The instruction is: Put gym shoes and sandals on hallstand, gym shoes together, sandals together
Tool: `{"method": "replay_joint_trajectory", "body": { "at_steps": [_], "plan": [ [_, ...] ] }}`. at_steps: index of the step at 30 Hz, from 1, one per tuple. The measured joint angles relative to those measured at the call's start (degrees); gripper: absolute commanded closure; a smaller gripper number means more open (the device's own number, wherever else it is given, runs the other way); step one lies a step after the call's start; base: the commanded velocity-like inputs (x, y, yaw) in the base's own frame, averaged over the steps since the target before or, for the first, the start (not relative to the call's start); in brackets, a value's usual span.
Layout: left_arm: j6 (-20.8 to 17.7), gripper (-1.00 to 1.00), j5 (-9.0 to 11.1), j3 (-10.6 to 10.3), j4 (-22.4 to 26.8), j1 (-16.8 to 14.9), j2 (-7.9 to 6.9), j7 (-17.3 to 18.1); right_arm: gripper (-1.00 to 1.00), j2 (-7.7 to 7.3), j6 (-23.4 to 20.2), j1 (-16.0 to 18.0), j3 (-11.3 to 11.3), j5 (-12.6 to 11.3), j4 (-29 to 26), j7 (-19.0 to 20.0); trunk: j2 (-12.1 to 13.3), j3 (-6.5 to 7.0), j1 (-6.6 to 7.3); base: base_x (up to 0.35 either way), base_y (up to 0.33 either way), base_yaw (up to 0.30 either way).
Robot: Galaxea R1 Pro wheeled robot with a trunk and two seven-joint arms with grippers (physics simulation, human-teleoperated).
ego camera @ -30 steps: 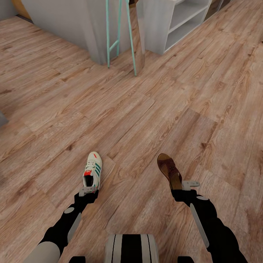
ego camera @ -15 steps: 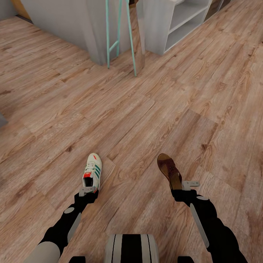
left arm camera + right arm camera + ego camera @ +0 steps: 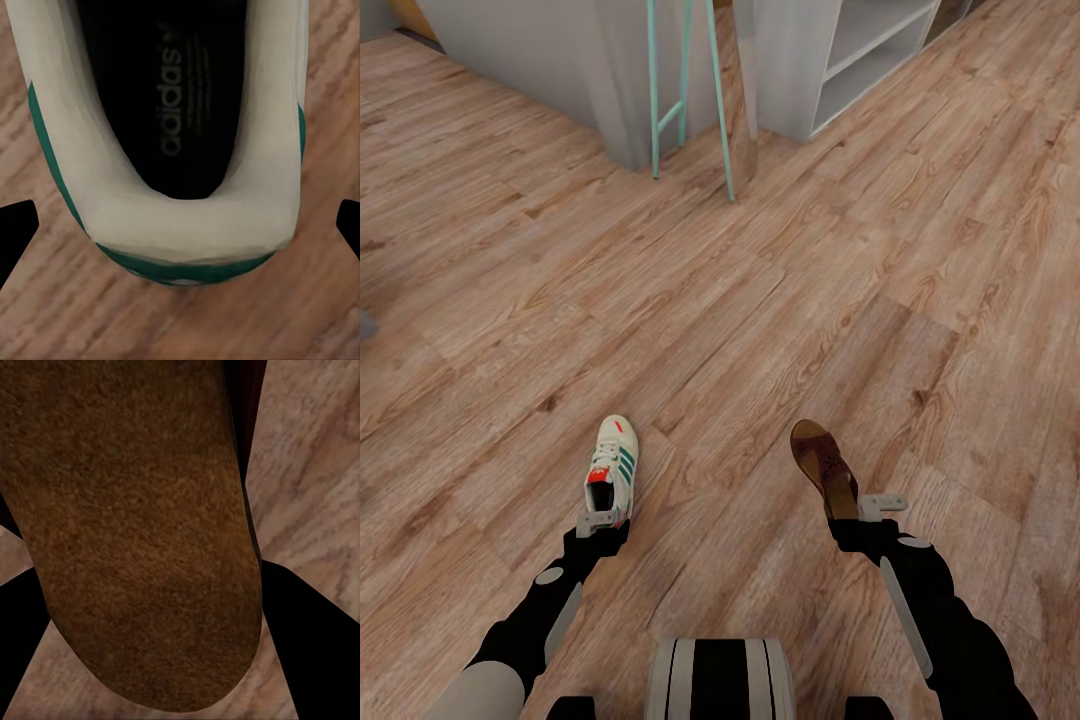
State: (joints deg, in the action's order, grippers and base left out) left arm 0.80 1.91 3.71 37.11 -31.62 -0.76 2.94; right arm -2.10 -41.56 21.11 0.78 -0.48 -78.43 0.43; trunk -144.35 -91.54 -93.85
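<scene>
A cream-white gym shoe (image 3: 614, 466) with green stripes points away from me on the corridor floor (image 3: 760, 300). My left gripper (image 3: 603, 520) is open around its heel. In the left wrist view the heel (image 3: 180, 150) lies between the two black fingertips (image 3: 16, 232) with a gap on each side. A dark brown sandal (image 3: 824, 468) sits tilted, its tan sole edge showing, with my right gripper (image 3: 860, 512) shut on its heel end. The right wrist view shows the brown sandal (image 3: 142, 532) pinched between dark fingers (image 3: 307, 645). The pale hallstand (image 3: 790, 70), with open shelves, stands at the far upper right.
A teal ladder-like frame (image 3: 685, 100) leans by a grey-white wall unit (image 3: 540, 60) left of the hallstand. Wood floor stretches between me and them. My own base (image 3: 720, 680) shows at the bottom edge.
The far furniture has slid slightly up in the picture, so the camera has moved a little. Both arms and the held sandal keep the same places.
</scene>
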Motion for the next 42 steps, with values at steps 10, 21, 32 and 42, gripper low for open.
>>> {"method": "replay_joint_trajectory", "body": {
  "at_steps": [10,21,32,42],
  "plan": [
    [0.0,-1.0,0.0,0.0,0.0,0.0,0.02,0.0,1.0,0.0,0.0,0.0,0.0,0.0,0.0,0.0,0.0,-0.04,0.0,0.035,0.0,0.0],
    [0.0,-1.0,0.0,0.0,0.0,0.0,0.0,0.0,1.0,0.0,0.0,0.0,0.0,0.0,0.0,0.0,0.0,-0.04,0.0,0.004,0.0,0.0],
    [0.0,1.0,0.1,0.0,0.0,0.0,0.03,0.0,1.0,0.0,0.0,0.0,0.0,0.0,0.0,0.0,0.0,-0.04,0.0,0.032,0.0,0.0],
    [0.0,1.0,0.1,0.0,0.0,0.0,0.04,0.0,1.0,0.0,0.0,0.0,0.0,0.0,0.0,0.0,0.0,-0.04,0.0,0.0,0.0,0.0]
  ]
}}
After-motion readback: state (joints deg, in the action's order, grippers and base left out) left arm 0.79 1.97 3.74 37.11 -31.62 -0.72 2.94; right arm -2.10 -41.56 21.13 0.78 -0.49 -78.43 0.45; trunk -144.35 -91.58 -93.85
